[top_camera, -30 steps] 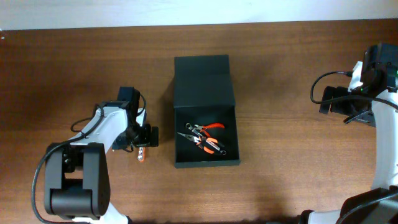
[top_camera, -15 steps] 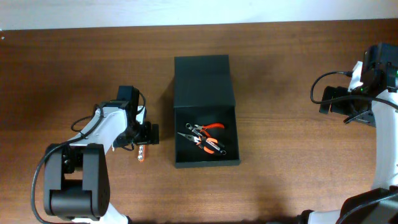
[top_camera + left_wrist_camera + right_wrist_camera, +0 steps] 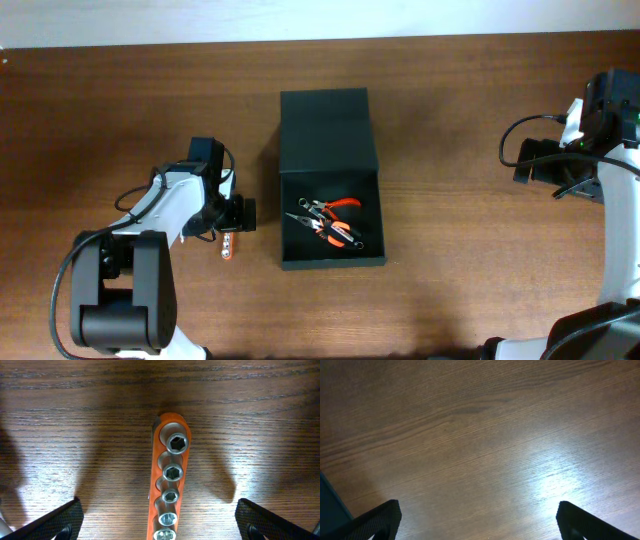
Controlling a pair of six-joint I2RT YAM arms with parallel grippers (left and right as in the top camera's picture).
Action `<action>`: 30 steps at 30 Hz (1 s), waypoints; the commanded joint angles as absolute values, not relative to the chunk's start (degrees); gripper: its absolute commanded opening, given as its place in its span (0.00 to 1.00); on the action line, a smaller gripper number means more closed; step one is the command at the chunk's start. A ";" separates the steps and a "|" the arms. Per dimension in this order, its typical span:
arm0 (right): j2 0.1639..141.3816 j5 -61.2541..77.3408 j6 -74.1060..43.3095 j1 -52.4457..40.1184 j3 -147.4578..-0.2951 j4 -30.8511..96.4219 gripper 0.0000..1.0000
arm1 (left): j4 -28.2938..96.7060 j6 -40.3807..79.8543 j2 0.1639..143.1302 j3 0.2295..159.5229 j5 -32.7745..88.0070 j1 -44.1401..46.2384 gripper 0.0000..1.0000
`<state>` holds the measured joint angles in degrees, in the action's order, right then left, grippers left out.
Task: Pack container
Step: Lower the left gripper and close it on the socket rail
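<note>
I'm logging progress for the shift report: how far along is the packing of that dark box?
Done: orange-handled pliers lie inside the open container. In hand: the left gripper hovers, fingers open, astride the orange socket rail on the table, not yet gripping. Left: grasp the rail, put it in, probably close the lid. The right gripper sits open over the table.

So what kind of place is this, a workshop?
Probably a robot workbench or lab: a wooden table, an orange rail of sockets, and orange-handled pliers lying in the open black container.
</note>
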<state>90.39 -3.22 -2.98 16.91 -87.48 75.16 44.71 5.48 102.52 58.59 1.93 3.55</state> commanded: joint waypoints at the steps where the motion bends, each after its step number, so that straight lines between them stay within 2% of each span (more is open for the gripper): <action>1: 90.48 -3.68 -3.27 17.32 -87.37 75.13 0.99 | 44.40 5.78 101.56 57.93 3.18 4.16 0.99; 30: 90.48 -3.68 -3.27 17.32 -87.37 75.13 0.99 | 44.82 6.87 101.56 57.04 0.12 5.96 0.99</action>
<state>90.39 -3.22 -3.01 16.91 -87.48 75.16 44.73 5.89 102.41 58.22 0.64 5.96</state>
